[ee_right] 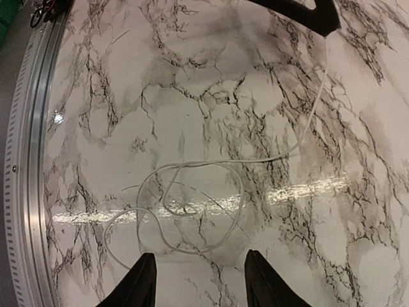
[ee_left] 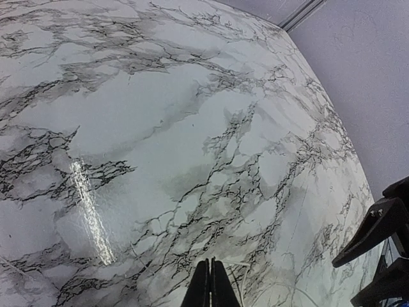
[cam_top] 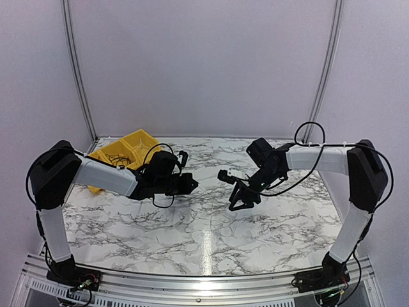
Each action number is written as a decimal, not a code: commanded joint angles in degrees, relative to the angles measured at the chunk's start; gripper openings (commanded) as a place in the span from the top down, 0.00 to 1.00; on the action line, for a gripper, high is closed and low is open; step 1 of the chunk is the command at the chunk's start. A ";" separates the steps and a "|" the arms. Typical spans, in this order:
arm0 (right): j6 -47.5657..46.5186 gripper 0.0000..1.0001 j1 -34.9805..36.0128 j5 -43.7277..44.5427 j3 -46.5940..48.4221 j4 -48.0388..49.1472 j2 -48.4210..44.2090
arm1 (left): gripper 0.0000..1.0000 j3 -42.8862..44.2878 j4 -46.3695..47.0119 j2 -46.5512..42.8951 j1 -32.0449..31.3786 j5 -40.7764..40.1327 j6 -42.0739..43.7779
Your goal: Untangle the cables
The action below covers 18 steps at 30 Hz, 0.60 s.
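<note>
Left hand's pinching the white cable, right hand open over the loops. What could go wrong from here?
1. The white cable lies in crossing loops on the marble table; if the left hand pulls, they may cinch into a knot.
2. It is thin and pale against the marble, so the open right hand may close on nothing or on two strands.
3. The hands sit close together; a reach could make them bump.

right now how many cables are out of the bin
1: a white cable looped on the table below the right gripper, running up to the left gripper. More sit tangled in the bin, uncountable.
</note>
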 commanded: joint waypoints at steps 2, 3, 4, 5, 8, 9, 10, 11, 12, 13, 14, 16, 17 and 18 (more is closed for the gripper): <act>1.38 0.52 3.28 2.72 2.03 0.94 2.08 | 1.00 0.84 1.71 0.85 -0.34 0.47 -0.38; 1.48 0.52 4.25 3.79 2.14 1.13 3.03 | 1.00 0.88 1.77 0.94 -0.34 0.45 -0.46; 1.57 0.53 5.02 4.98 2.15 1.35 3.64 | 1.00 0.88 1.79 1.08 -0.34 0.47 -0.55; 1.78 0.53 5.76 6.19 2.25 1.69 4.23 | 1.00 0.93 1.79 1.18 -0.41 0.47 -0.61; 2.71 0.54 6.98 9.43 2.50 2.95 5.76 | 1.00 1.05 1.88 1.27 -0.51 0.65 -0.67; 3.04 0.54 7.27 10.14 2.51 3.60 6.12 | 1.00 1.06 1.88 1.27 -0.52 0.73 -0.66; 3.39 0.54 7.44 11.17 2.55 4.07 6.51 | 1.00 1.06 1.88 1.30 -0.57 0.74 -0.64; 3.67 0.54 7.68 12.12 2.54 4.61 6.77 | 1.00 1.10 1.88 1.39 -0.60 0.81 -0.61; 3.96 0.55 7.86 12.89 2.41 5.12 7.02 | 1.00 1.14 1.93 1.40 -0.61 0.87 -0.59; 4.13 0.55 8.04 13.46 2.44 5.63 7.27 | 1.00 1.19 1.96 1.48 -0.55 0.97 -0.52; 4.45 0.55 8.17 13.88 2.48 6.05 7.53 | 1.00 1.23 1.97 1.49 -0.60 1.04 -0.57; 4.91 0.57 8.60 14.39 2.55 6.82 8.20 | 1.00 1.24 1.97 1.58 -0.58 1.12 -0.57; 5.09 0.58 8.72 14.80 2.69 7.28 8.53 | 1.00 1.31 1.97 1.58 -0.60 1.17 -0.57; 5.28 0.58 8.92 15.26 2.77 7.64 8.89 | 1.00 1.32 1.97 1.65 -0.61 1.13 -0.56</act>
